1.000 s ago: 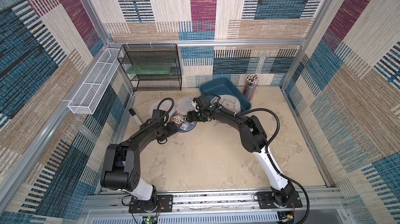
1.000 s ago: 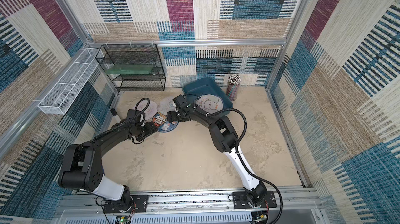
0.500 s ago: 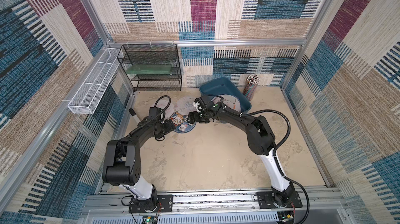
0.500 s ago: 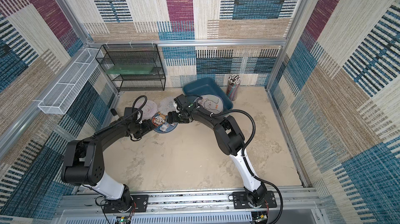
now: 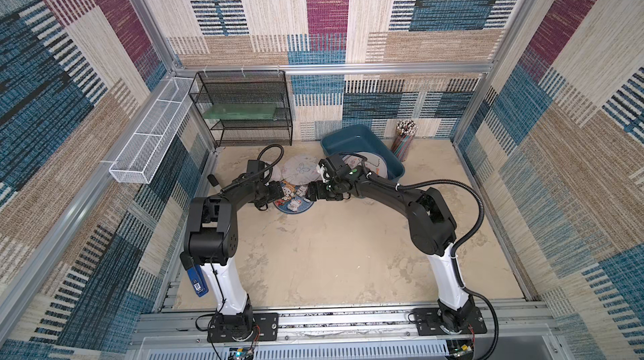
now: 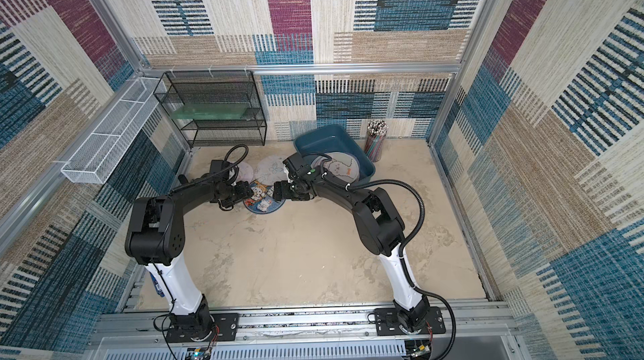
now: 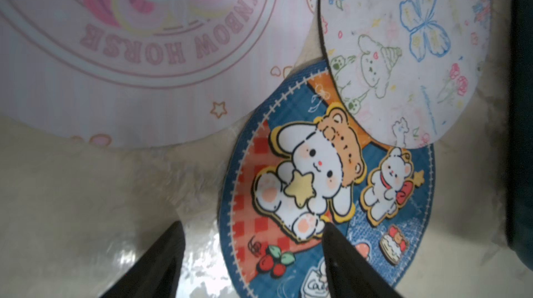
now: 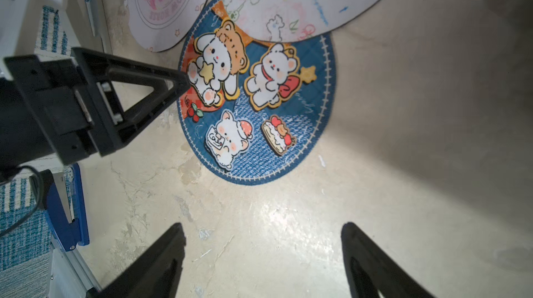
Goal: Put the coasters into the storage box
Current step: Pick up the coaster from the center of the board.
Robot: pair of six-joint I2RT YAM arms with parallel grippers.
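Since the containers come first: in both top views the teal storage box [image 5: 352, 139] sits by the back wall. It's smooth plastic with sloped walls and rounded corners, and one pale coaster [image 5: 374, 165] with a line-drawn animal lies inside. Just beside it, a cup [image 5: 404, 144] is packed with pencils. The black wire-mesh rack [image 5: 244, 111] holds a flat green slab on a shelf.

Three more thin round mats lie on the mottled beige table [image 5: 331, 253] to the left of the box: the blue coaster [image 5: 291, 201], the butterfly coaster [image 5: 301, 170] and the pink coaster [image 5: 275, 175]. The left gripper [image 5: 278, 193] and right gripper [image 5: 312, 194] face each other across the blue one.

Left wrist view: its fingers are parted and nothing's pinched. One tip is over the blue coaster's printed middle, the other over bare table. The butterfly coaster overlaps the blue one, and the pink one reads "RAINBOW HORSE".

Right wrist view: its fingers are spread wide over bare table, holding nothing. The left gripper's fingertip meets the edge of the blue coaster, which has a denim-look print with bears and cake.
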